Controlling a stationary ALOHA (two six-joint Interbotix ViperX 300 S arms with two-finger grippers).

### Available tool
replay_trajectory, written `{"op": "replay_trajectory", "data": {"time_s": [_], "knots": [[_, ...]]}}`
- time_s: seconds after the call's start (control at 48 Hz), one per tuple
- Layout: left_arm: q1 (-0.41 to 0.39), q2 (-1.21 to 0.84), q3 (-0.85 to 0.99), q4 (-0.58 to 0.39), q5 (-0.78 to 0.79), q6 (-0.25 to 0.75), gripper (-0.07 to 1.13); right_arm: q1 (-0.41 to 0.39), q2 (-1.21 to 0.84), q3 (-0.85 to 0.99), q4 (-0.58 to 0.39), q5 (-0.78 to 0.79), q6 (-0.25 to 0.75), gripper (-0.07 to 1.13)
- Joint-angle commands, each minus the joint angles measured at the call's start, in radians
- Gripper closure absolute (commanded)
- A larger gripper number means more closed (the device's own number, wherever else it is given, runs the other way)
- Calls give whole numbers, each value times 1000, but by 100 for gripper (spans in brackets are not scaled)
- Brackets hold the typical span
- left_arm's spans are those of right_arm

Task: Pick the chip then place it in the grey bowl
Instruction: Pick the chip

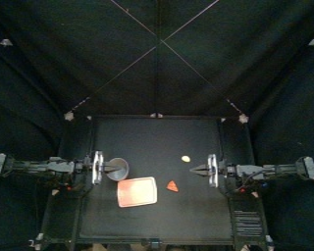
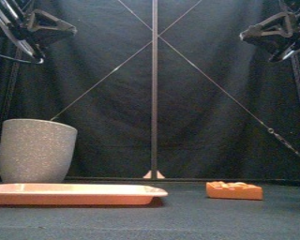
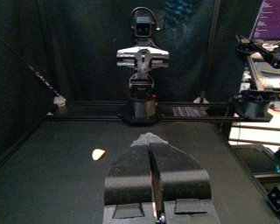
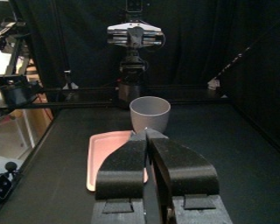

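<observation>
A small orange triangle lies on the table just right of the pink tray [image 1: 137, 191]; in the front view the triangle [image 2: 234, 190] sits low at the right. The grey speckled cup [image 1: 117, 169] stands upright behind the tray's left end, also seen as the grey cup [image 2: 37, 150] and the cup [image 4: 150, 114]. My left gripper [image 1: 102, 169] hangs high by the cup, jaws shut and empty [image 3: 150, 138]. My right gripper [image 1: 212, 170] hangs high at the right, also shut and empty [image 4: 147, 133]. Neither touches the chip.
The chip, a small pale yellow toy [image 1: 186, 158], lies behind the orange triangle, nearer the right arm; it shows as a pale toy [image 3: 98, 154] in the left wrist view. The pink tray [image 2: 71, 194] is bare and lies along the front left.
</observation>
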Motion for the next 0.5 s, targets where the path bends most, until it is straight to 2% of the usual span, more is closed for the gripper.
{"op": "replay_trajectory", "data": {"time_s": [0.021, 0.188, 0.292, 0.5], "knots": [[54, 9, -14, -2, -8, 2, 106, -63, 35, -51, 21, -15, 20, 104], [72, 9, -11, 0, -8, 2, 105, -160, 140, -124, 100, -26, 44, 102], [81, 9, -2, 2, -8, 2, 105, -245, 181, -175, 123, 26, 46, 102], [107, 9, 34, -2, -8, 2, 105, -410, 218, -299, 204, 353, 38, 102]]}}
